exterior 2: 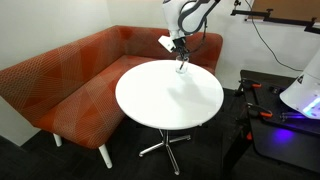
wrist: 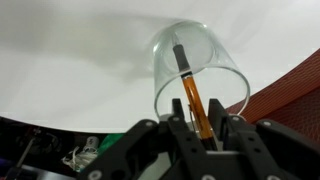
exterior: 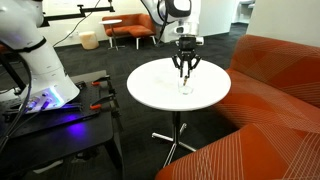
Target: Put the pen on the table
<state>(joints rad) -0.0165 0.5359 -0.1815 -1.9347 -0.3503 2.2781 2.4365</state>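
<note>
The pen (wrist: 192,92), probably light, stiff and slick, leaned inside the fragile clear glass cup (wrist: 225,75) on the table (wrist: 70,60), right of centre in the wrist view, best pinched near its upper end, where the gripper (wrist: 207,135) stood with jaws parted, unclamped.

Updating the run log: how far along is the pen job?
Done: the hand is lined up over the glass cup on the table. In hand: it straddles the pen, which stands inside the cup; grip unclear. Left: lift the pen out and lay it on the table.
</note>
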